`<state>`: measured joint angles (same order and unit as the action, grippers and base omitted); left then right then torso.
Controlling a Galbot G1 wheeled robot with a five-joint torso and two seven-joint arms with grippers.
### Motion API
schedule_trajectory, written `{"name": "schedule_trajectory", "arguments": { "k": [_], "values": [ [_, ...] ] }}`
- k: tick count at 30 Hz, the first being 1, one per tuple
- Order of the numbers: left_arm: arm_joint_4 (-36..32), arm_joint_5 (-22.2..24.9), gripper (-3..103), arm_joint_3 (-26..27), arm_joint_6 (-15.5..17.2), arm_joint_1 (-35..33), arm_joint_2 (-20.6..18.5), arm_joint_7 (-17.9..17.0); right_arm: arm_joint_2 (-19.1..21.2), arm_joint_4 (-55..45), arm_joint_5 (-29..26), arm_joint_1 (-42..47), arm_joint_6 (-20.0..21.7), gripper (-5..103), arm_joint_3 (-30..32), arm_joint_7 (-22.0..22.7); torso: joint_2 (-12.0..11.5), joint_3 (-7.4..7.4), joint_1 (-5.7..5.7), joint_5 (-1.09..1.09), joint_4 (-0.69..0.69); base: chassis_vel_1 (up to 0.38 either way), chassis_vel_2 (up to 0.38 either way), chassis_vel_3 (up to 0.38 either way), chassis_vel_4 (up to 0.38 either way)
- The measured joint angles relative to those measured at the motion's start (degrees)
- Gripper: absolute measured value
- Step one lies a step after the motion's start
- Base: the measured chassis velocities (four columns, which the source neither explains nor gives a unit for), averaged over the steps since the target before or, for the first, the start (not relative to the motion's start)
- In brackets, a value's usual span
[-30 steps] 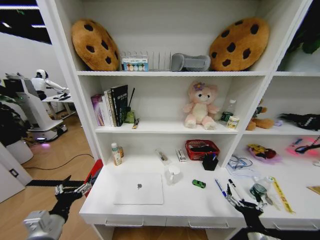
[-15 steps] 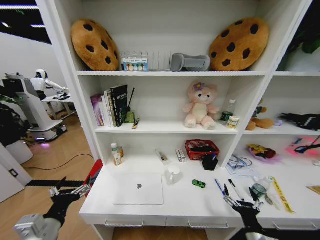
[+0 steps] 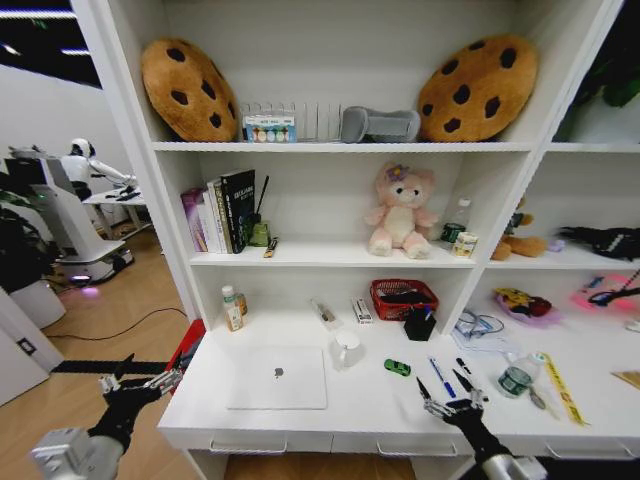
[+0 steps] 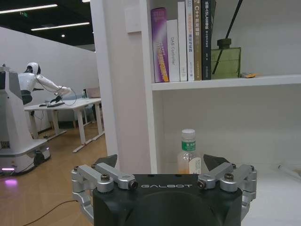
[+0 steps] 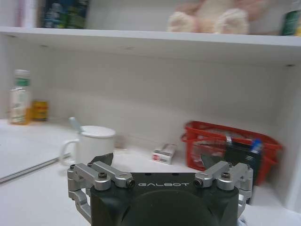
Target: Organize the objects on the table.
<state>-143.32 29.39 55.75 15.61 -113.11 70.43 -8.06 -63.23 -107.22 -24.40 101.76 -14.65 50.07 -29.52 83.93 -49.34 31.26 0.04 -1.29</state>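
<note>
Right end effector (image 3: 447,392) hovers open over the table (image 3: 360,405) near the blue pen (image 3: 441,376).

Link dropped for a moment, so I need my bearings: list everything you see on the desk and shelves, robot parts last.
laptop: 1, silver, shut, desk left
mug: 1, white, beside laptop
toy car: 1, green, desk middle
pens: 2, blue and black, desk right
clear bottle: 1, lying by pens
basket: 1, red, desk back
cookie cushions: 2, brown, top shelf
plush bear: 1, pink, middle shelf
books: several, middle shelf
left tool: open, off desk's left end
right tool: open, over desk front near pens
</note>
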Motion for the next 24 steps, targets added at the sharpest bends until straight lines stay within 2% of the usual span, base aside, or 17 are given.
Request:
{"name": "schedule_trajectory", "arguments": {
  "k": [1,2,3,4,5,6,9,10,12,21,24],
  "values": [
    [0.0,0.0,100,0.0,0.0,0.0,0.0,0.0,0.0,0.0,0.0,0.0,0.0,100,0.0,0.0,0.0,0.00,0.00,0.00,0.00,0.000,0.000,0.000,0.000],
    [0.0,0.0,100,0.0,0.0,0.0,0.0,0.0,5.8,5.9,-3.3,-4.9,0.0,100,1.0,-10.4,0.0,0.00,0.00,-0.05,0.05,0.000,0.000,0.000,0.000],
    [0.0,0.0,100,0.0,0.0,0.0,0.0,0.0,8.3,9.8,-4.7,-8.3,-0.2,100,1.2,-15.4,0.0,0.00,0.00,-0.03,0.04,0.000,0.000,0.000,0.000],
    [0.0,0.0,100,0.0,0.0,0.0,0.0,0.0,8.3,9.8,-4.7,-8.3,-0.2,100,1.2,-15.4,0.0,0.00,0.00,-0.03,0.04,0.000,0.000,0.000,0.000],
    [0.0,0.0,100,0.0,0.0,0.0,0.0,0.0,11.8,16.9,-6.3,-13.0,-0.5,100,1.0,-20.9,0.0,-0.01,0.01,-0.02,0.05,0.000,0.000,0.000,0.000],
    [0.0,0.0,100,0.0,0.0,0.0,0.0,0.0,11.8,16.9,-6.3,-13.0,-0.5,100,1.0,-20.9,0.0,-0.01,0.01,-0.02,0.05,0.000,0.000,0.000,0.000],
    [0.0,0.0,100,0.0,0.0,0.0,0.0,0.0,16.2,26.7,-8.9,-17.8,-1.7,100,-1.9,-28.5,0.0,-0.01,0.01,-0.01,0.01,0.000,0.000,0.000,0.000],
    [0.0,0.0,100,0.0,0.0,0.0,0.0,0.0,16.2,26.7,-8.9,-17.8,-1.7,100,-1.9,-28.5,0.0,-0.01,0.01,-0.01,0.01,0.000,0.000,0.000,0.000],
    [0.0,0.0,100,-0.1,0.0,0.0,0.0,0.0,17.6,30.8,-8.9,-19.3,-2.3,100,-4.1,-31.6,0.0,0.00,0.00,-0.04,-0.02,0.000,0.000,0.000,0.000],
    [0.1,0.0,100,-0.1,-0.1,0.0,-0.1,0.0,17.0,37.0,-7.8,-25.2,-1.2,100,-8.8,-32.0,0.0,0.00,0.00,-0.04,0.00,0.000,0.000,0.000,0.000],
    [0.1,0.0,100,-0.1,-0.1,0.0,-0.1,0.0,16.7,38.7,-7.2,-29.6,-0.4,100,-12.9,-31.7,0.0,0.00,0.00,-0.03,0.03,0.000,0.000,0.000,0.000]
  ]
}}
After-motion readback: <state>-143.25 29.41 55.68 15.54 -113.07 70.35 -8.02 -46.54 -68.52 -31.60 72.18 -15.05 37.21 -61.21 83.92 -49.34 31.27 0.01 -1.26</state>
